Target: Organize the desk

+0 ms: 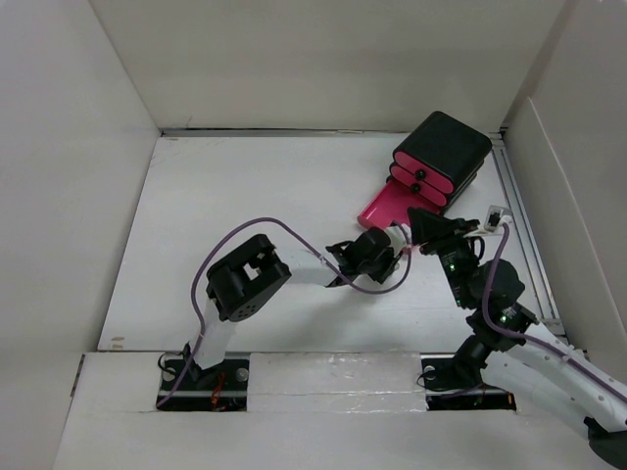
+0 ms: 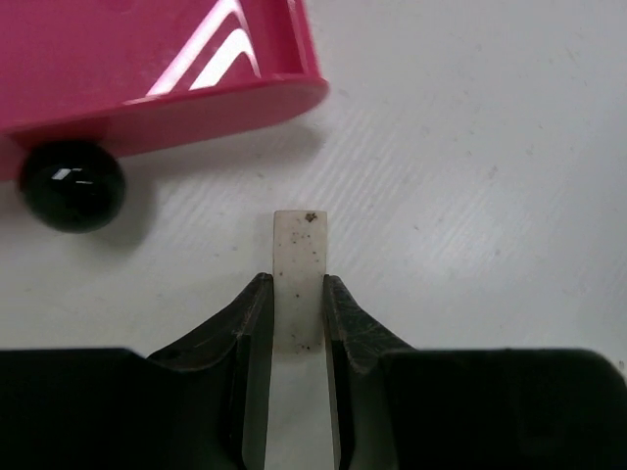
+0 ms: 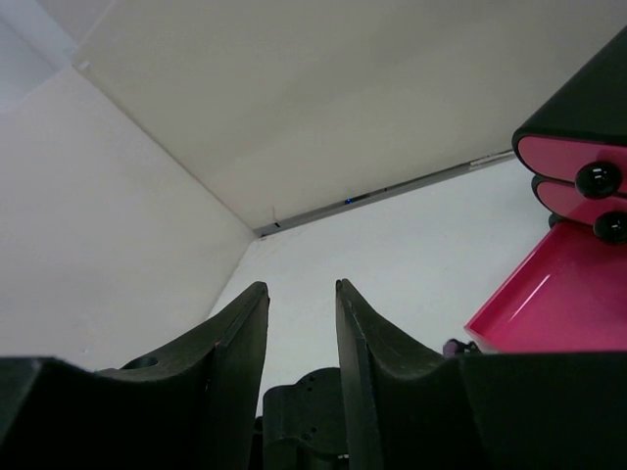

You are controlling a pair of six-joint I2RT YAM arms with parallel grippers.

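Observation:
The white desk (image 1: 245,196) holds a black box (image 1: 446,147) with three pink drawers at the back right. Its bottom drawer (image 1: 385,208) is pulled out. My left gripper (image 1: 390,242) reaches to just in front of that drawer and is shut on a small flat white piece (image 2: 297,257). The drawer's front edge (image 2: 196,98) and black knob (image 2: 72,186) lie just ahead of it. My right gripper (image 1: 415,219) hovers beside the open drawer, above the left gripper. In the right wrist view it is open and empty (image 3: 301,299).
White wall panels stand round the desk on three sides. A metal rail (image 1: 517,220) runs along the right edge. A purple cable (image 1: 255,227) loops over the left arm. The two upper drawers (image 3: 578,171) are closed.

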